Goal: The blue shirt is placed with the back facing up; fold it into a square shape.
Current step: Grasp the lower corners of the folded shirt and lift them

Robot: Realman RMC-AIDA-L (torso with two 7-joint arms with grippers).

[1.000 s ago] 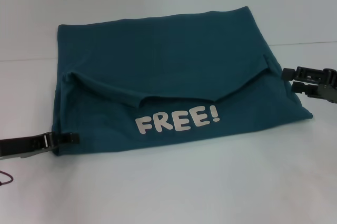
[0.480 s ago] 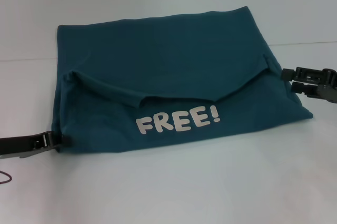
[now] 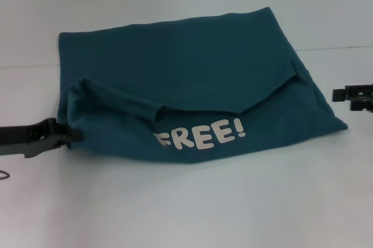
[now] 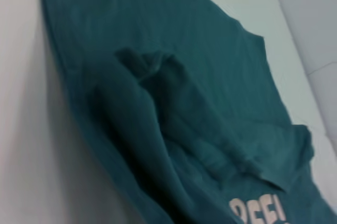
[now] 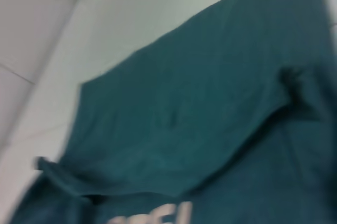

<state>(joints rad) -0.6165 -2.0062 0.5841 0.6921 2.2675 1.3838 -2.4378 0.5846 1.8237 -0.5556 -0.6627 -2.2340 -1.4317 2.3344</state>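
Left gripper (image 3: 71, 134): raised above the table at the near-left corner of the large dark teal-blue cotton T-shirt (image 3: 192, 79), its black tips touching the cloth edge. They pinch fabric; the tips look narrow, and the wrist views show no fingers.

Why there: in my judgement the corner is the natural handle for drawing the near layer over, since a fold follows from its corners.

White block lettering (image 3: 201, 135): reads "FREE!", on the near strip of the shirt, right of the left gripper. It faces up, so the front of a turned-up layer shows here.

Fold lip (image 3: 122, 103): a raised, slightly rumpled edge crossing the shirt just beyond the lettering, dipping toward the middle.

Right gripper (image 3: 355, 97): at the right margin, beyond and right of the lettering, clear of the shirt's right edge, holding nothing; it is open.

Shirt body: spread flat on the pale white table (image 3: 186, 207), the plain back panel running to the far edge, roughly rectangular already.

Progress: partly folded by my reading; the uneven lip suggests squaring remains.
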